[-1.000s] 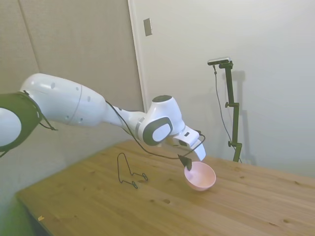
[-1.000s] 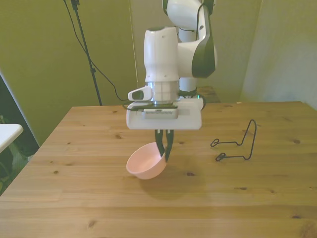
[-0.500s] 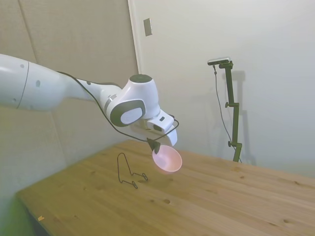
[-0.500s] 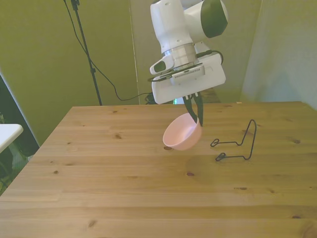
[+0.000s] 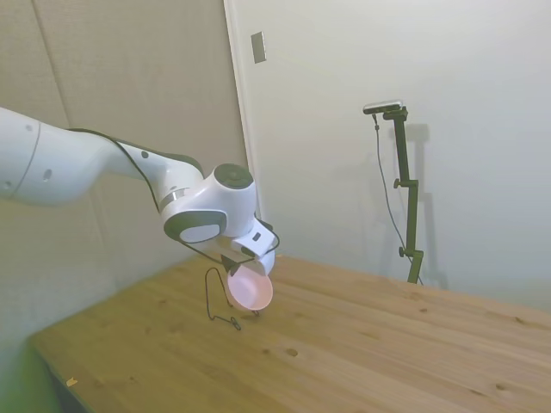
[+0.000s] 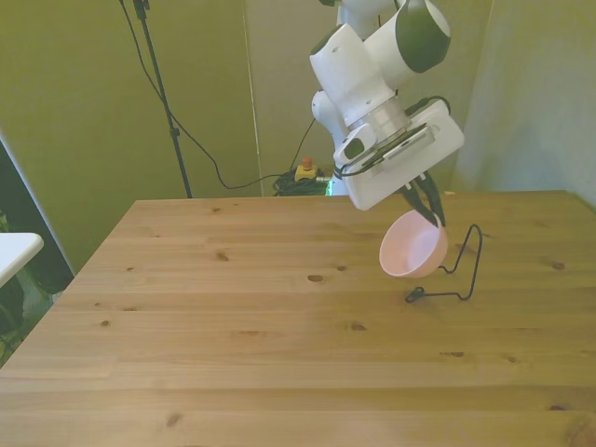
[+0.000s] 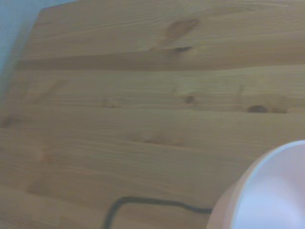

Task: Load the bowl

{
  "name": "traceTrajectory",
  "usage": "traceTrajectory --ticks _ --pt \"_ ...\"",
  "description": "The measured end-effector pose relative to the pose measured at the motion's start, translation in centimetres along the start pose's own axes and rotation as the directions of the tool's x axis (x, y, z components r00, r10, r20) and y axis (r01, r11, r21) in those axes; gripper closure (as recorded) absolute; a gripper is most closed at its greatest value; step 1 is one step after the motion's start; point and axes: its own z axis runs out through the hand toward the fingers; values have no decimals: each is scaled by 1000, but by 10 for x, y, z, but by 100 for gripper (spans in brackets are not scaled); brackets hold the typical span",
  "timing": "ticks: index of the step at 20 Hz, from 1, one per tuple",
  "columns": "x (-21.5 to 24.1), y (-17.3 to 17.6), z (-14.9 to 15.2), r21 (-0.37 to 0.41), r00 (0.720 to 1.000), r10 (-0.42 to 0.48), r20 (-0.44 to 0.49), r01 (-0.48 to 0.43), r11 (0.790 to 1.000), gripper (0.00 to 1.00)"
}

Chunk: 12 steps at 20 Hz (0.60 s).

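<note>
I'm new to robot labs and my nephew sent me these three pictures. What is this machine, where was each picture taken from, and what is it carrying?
It is a white robot arm whose end carries a two-fingered pincer. One picture is taken from beside the wooden table, one from across it, and the blurry close-up comes from a camera on the arm's wrist. The pincer is shut on the rim of a small pale pink bowl, holding it tilted in the air above the table. Just beside the bowl stands a thin dark wire rack, the only other thing on the table. In the wrist view you see part of the bowl and a bit of the rack's wire.
</note>
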Motion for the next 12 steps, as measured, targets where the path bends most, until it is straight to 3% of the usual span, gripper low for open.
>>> traceTrajectory --ticks 4,12 --pt "-20 -8 0 57 1000 -11 19 10 998 100" --pt "-10 16 -9 176 998 -16 60 5 984 100"
